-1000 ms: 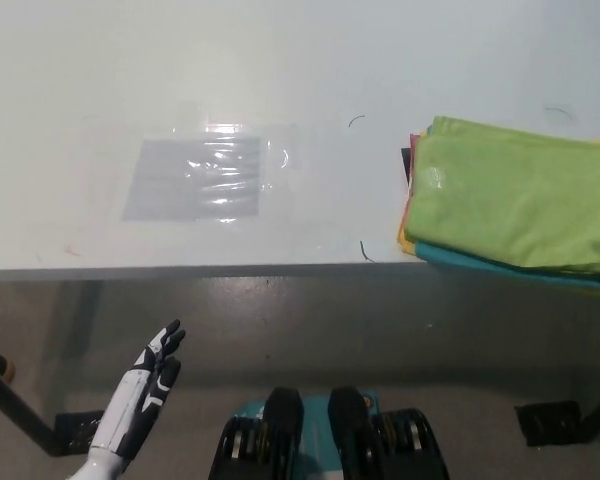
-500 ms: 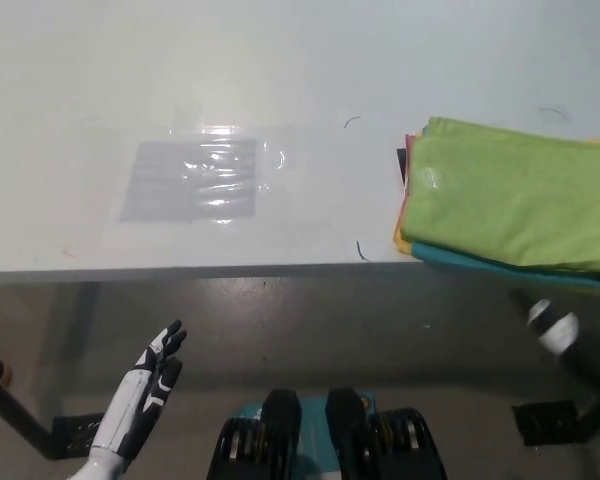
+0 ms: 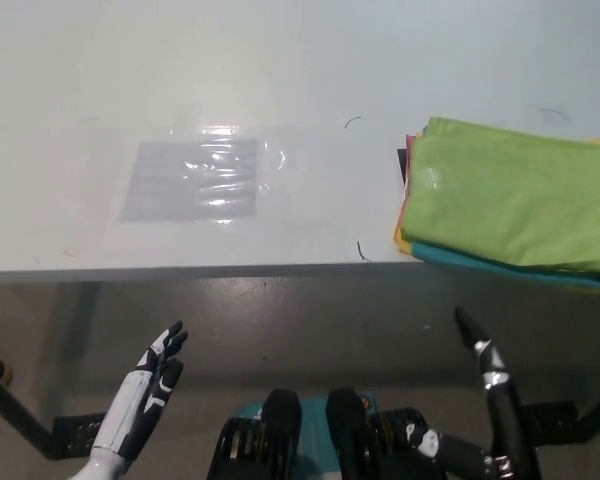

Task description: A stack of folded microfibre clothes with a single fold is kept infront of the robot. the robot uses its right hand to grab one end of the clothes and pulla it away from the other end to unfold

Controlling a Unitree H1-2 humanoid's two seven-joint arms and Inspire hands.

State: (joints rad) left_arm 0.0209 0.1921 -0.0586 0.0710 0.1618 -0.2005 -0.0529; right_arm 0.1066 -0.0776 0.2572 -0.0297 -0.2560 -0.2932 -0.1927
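A stack of folded microfibre cloths (image 3: 510,200) lies at the table's right, a green one on top with teal, yellow and red edges showing beneath. My black right hand (image 3: 487,375) is below the table's front edge, under the stack's left part, with fingers extended upward and holding nothing. It is well apart from the cloths. My white left hand (image 3: 145,385) rests open at the lower left, below the table edge.
The white table (image 3: 280,90) fills the upper picture. A clear plastic sheet (image 3: 195,178) lies flat on it left of centre. Dark table feet (image 3: 555,420) stand on the floor at the lower right and lower left.
My right hand has come into view at the lower right and shifted left and down below the table edge. The camera shifted slightly at first. The cloths and left hand are unchanged.
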